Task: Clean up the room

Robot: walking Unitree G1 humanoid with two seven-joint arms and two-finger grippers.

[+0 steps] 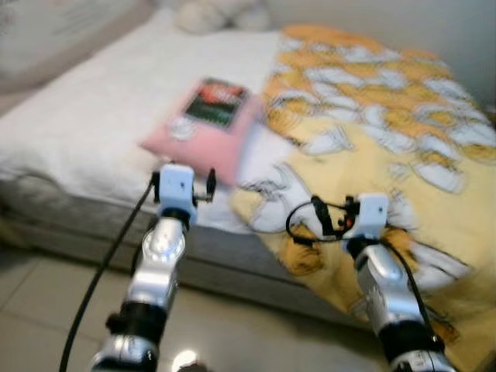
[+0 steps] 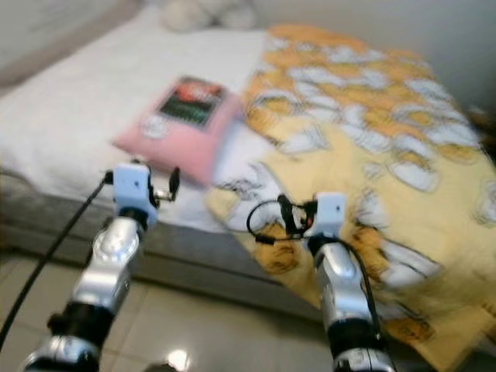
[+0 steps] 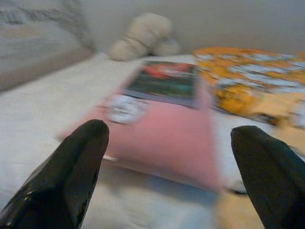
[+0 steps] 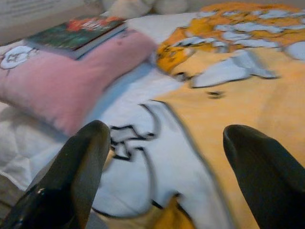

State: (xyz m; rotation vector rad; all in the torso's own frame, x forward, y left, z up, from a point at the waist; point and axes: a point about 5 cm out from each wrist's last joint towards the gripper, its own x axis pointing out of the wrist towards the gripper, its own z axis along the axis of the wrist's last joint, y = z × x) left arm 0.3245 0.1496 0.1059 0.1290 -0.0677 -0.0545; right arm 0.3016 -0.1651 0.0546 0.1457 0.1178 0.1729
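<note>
- While the left end effector hovers fingers apart at the bed edge, the book on the pink pillow at 12 o'clock could slide off if nudged.
- Right end effector, fingers apart, over the yellow blanket; a fold could snag.
- Plush toy beyond.

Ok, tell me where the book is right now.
The book lies on top of the pink pillow on the bed's white sheet, ahead of the left hand and just left of the yellow patterned blanket.
</note>
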